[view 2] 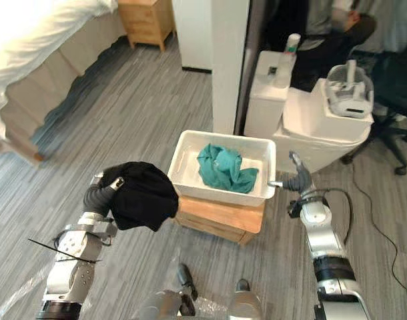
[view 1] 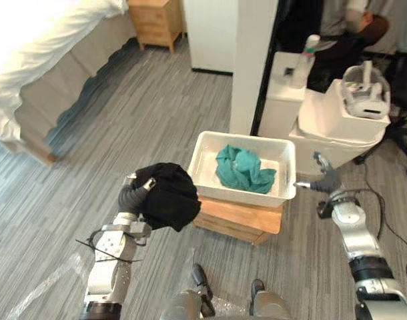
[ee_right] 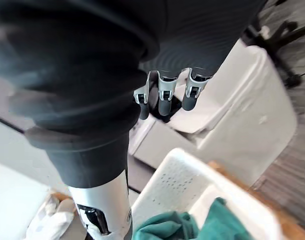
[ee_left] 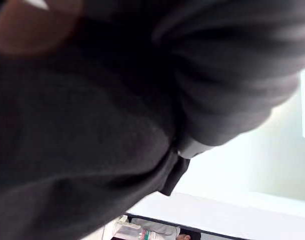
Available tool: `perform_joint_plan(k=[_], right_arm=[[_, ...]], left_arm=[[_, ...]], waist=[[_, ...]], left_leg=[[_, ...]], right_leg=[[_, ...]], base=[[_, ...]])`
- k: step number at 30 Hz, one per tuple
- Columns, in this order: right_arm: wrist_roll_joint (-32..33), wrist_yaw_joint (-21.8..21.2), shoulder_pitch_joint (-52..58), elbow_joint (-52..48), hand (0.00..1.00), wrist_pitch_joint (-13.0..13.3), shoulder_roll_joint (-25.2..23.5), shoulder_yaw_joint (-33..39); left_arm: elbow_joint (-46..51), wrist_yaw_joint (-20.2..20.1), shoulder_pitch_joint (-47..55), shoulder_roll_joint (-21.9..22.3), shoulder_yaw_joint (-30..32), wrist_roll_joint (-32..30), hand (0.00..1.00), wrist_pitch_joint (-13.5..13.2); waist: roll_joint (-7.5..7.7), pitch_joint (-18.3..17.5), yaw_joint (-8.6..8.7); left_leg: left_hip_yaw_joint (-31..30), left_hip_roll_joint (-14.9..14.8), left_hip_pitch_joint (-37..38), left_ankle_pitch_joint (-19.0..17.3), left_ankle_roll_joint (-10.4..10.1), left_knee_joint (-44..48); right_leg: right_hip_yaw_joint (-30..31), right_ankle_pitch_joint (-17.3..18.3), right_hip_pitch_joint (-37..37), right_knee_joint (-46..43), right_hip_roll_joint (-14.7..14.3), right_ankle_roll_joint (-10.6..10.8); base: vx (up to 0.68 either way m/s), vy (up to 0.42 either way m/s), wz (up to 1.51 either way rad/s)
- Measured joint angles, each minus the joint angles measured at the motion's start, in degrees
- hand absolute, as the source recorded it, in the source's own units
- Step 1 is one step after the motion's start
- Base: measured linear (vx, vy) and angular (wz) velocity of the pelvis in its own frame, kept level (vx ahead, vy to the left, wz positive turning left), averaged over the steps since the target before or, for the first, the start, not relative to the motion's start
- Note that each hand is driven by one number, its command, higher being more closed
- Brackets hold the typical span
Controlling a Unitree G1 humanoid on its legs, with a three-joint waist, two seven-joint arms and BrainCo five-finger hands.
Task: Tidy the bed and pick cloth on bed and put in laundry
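The black cloth [view 1: 167,197] is bundled over the left hand [view 1: 132,195], held up just beside the white basket [view 1: 207,142]. The hand is gripping the cloth. A teal cloth [view 1: 242,170] lies inside the basket. The right hand [view 1: 325,180] is loosely open and empty by the basket's right rim.

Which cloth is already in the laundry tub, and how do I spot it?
At the foot of the white pillar, a white plastic tub sits on a wooden box. The crumpled teal cloth lies inside it, unlike the black cloth bunched in the left hand, outside the tub.
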State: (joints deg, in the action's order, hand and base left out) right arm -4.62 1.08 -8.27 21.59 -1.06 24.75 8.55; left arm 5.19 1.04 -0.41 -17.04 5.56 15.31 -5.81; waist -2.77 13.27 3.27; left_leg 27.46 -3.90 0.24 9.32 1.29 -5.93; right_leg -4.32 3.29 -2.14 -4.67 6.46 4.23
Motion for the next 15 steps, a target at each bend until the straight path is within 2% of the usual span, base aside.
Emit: perform_joint_plan(k=[1, 3, 6, 8, 10, 13, 15], right_arm=[[4.8, 0.0, 3.0, 0.1, 0.00, -0.8, -0.7, 0.8], [7.9, 0.0, 5.7, 0.2, 0.00, -0.9, -1.7, 1.6], [12.5, -0.1, 10.3, 5.3, 0.00, -1.1, -4.7, 1.7], [13.9, -0.1, 12.9, 7.3, 0.00, -0.4, -6.3, 1.2], [16.3, -0.3, 16.1, 8.1, 0.00, 0.1, -7.8, 0.2], [22.3, -0.3, 20.1, 8.6, 0.00, 1.1, -10.9, -0.6], [24.3, -1.4, 22.0, 8.6, 0.00, 3.4, -12.6, -0.7]], left_arm=[[-0.5, 2.1, -2.5, -3.3, 1.2, -2.5, 1.00, -0.6], [-2.6, 3.9, -5.6, -6.6, 2.4, -3.4, 1.00, -1.2], [-16.3, 8.5, -18.2, -15.1, 3.4, -2.0, 1.00, -1.6], [-22.5, 10.5, -24.3, -18.5, 3.2, -0.9, 1.00, -1.6], [-26.8, 12.0, -29.4, -21.5, 2.1, 0.5, 1.00, -1.6], [-32.1, 13.3, -37.6, -25.8, -3.0, 2.1, 1.00, -1.4], [-34.9, 14.2, -43.1, -27.1, -6.4, 2.1, 1.00, -0.3]], waist=[[0.24, -0.2, 0.78], [0.39, -0.7, 0.83], [0.88, -2.3, 1.74], [1.33, -2.6, 2.72], [1.85, -3.0, 3.51], [2.63, -4.3, 4.49], [2.92, -5.1, 5.66]], left_leg=[[0.5, -0.3, 0.5, -0.1, -0.2, 0.0], [1.2, -0.7, 0.6, -0.2, -0.4, 0.0], [3.0, -1.3, 1.0, -0.2, -0.4, 0.0], [4.2, -1.4, 1.3, -0.3, -0.4, 0.0], [5.9, -1.5, 1.6, -0.6, -0.8, -0.1], [8.7, -1.8, 1.6, -1.0, -0.8, -0.1], [10.8, -1.9, 1.5, -1.5, -0.7, -0.1]], right_leg=[[0.4, -0.5, -0.7, 0.9, -0.3, -0.2], [1.2, -1.0, -0.6, 1.4, -0.7, -0.4], [3.1, -2.4, -0.7, 3.0, -1.4, -0.9], [3.9, -2.6, -0.6, 2.9, -1.4, -1.0], [5.1, -2.7, -0.5, 3.0, -1.4, -1.3], [6.9, -3.4, 0.8, 3.2, -1.5, -2.1], [8.0, -3.9, 1.5, 3.7, -1.5, -1.9]], base=[[-0.04, 0.009, -0.14], [-0.04, 0.007, -0.23], [-0.05, 0.015, -0.29], [-0.05, 0.032, -0.27], [-0.04, 0.037, -0.35], [-0.03, 0.030, -0.47], [-0.04, 0.028, -0.43]])
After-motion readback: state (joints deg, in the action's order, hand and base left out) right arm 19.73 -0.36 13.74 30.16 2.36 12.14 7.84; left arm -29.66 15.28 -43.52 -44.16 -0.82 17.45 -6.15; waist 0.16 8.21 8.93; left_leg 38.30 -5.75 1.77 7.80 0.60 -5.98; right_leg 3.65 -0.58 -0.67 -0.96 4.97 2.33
